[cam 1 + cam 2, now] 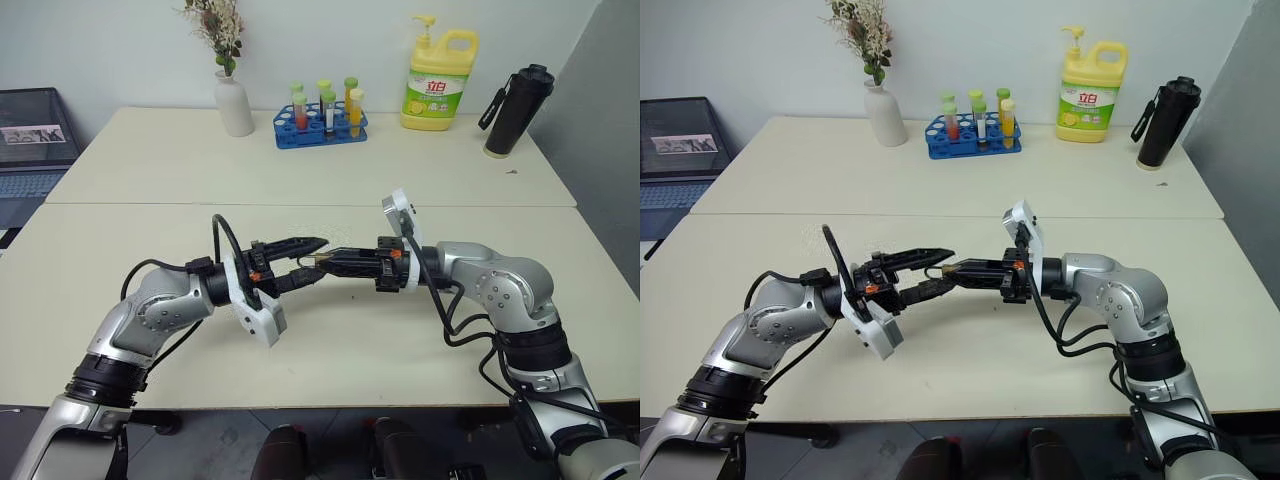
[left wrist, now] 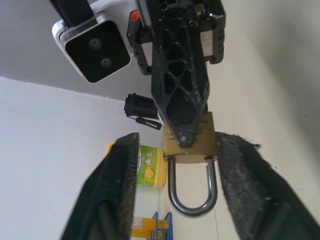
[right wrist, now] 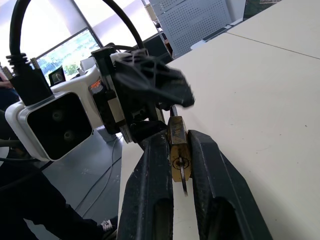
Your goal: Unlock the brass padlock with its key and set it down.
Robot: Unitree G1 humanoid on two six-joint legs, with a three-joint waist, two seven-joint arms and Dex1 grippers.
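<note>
Risk: small gold-coloured brass padlock (image 3: 177,150) is pinched in shut right claw (image 3: 181,165) above cream surface (image 1: 300,180); left claw (image 2: 170,165) is spread open around it, nothing gripped. Slip is likely if nudged.

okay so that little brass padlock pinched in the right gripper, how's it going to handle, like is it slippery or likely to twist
The brass padlock looks rigid, smooth metal, so probably slippery. The right gripper pinches only its flat faces, so it may swivel if nudged. Its silver shackle hangs free beyond the body and could catch on the open left gripper.
</note>
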